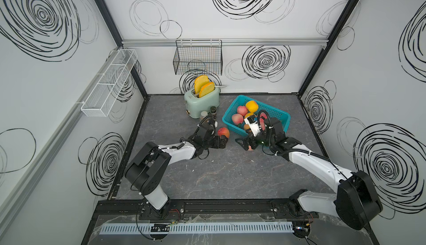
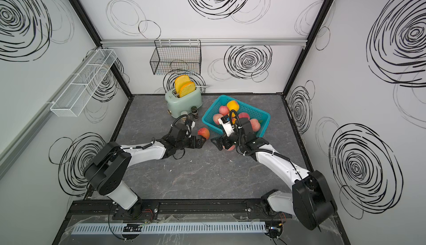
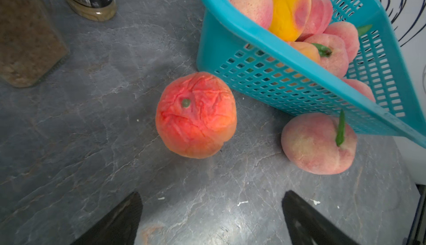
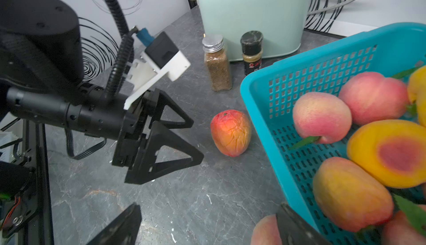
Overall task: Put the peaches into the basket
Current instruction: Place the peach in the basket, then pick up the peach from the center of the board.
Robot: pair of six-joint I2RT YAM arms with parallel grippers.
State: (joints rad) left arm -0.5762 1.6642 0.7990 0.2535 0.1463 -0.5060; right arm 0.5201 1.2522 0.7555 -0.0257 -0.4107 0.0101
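Observation:
The teal basket (image 1: 231,107) (image 2: 211,108) stands at the back right and holds several pink and yellow peaches (image 1: 242,110) (image 3: 290,10) (image 4: 322,117). A wrinkled red-orange peach (image 1: 223,132) (image 3: 196,114) (image 4: 231,132) lies on the table left of the basket. My left gripper (image 1: 224,140) (image 3: 212,218) is open just short of it, not touching. A pink peach (image 2: 230,148) (image 3: 318,143) (image 4: 265,231) lies against the basket's front wall. My right gripper (image 1: 245,145) (image 4: 207,223) is open over it, and the peach touches neither finger (image 4: 295,225).
A mint toaster (image 1: 201,103) with two toast slices stands at the back, with two spice jars (image 1: 204,115) (image 1: 213,111) in front of it, close to my left wrist. A black wire basket (image 1: 198,58) and a white mesh rack (image 1: 108,84) hang on the walls.

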